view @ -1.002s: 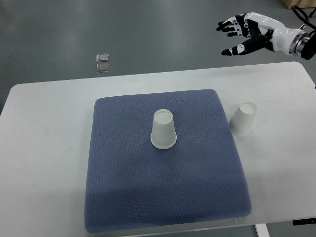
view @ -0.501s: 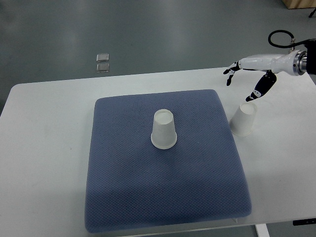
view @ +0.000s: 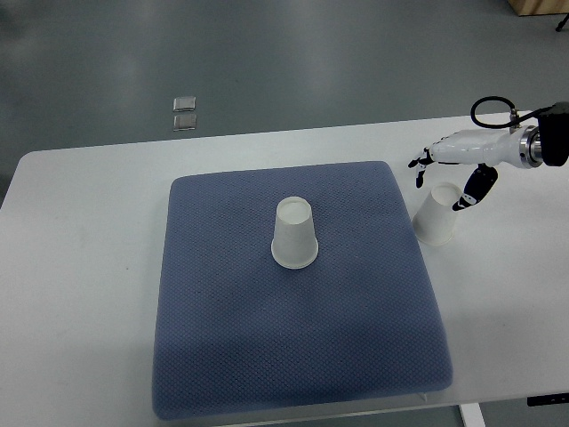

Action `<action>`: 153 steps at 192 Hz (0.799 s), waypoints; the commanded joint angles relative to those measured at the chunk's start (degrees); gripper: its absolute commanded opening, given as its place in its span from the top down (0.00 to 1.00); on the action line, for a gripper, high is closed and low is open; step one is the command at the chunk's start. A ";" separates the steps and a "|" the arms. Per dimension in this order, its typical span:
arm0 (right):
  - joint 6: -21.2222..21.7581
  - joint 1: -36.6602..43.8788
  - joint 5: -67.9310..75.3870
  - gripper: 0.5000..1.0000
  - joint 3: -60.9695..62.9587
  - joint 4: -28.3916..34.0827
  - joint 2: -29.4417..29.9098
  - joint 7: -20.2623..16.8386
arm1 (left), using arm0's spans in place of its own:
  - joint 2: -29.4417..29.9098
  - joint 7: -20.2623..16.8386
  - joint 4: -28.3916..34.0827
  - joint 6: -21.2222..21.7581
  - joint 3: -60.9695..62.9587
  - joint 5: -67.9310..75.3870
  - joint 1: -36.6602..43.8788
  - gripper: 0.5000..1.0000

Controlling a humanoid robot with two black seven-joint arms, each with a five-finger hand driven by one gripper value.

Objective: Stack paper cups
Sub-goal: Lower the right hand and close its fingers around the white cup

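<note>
A white table carries a blue mat. One inverted paper cup stands mid-mat; another cup stands just right of the mat. The right hand hovers over it, fingers spread, empty.

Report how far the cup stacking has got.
Done: nothing; no cups are stacked. In hand: the right hand is open around the top of the cup on the table, not yet gripping. Left: grasp it and stack it with the cup on the pad.

No readable txt, labels, brands or nos. anywhere in view.
</note>
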 commanded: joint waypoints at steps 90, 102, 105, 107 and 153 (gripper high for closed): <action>-5.51 -5.18 -0.07 0.18 -0.78 -5.64 4.85 -0.53 | 0.00 0.00 0.00 0.00 0.00 0.01 0.00 0.00; -5.95 -5.88 -0.07 0.18 -0.78 -6.43 5.28 -0.53 | 0.00 0.00 0.00 0.00 0.00 0.01 0.00 0.00; -6.12 -5.97 -0.07 0.19 -0.78 -6.69 5.46 -0.53 | 0.00 0.00 0.00 0.00 0.00 0.01 0.00 0.00; -6.21 -5.97 -0.07 0.19 -0.78 -6.86 5.46 -0.53 | 0.00 0.00 0.00 0.00 0.00 0.01 0.00 0.00; -6.83 -6.59 -0.07 0.28 -0.78 -8.10 5.90 -0.44 | 0.00 0.00 0.00 0.00 0.00 0.01 0.00 0.00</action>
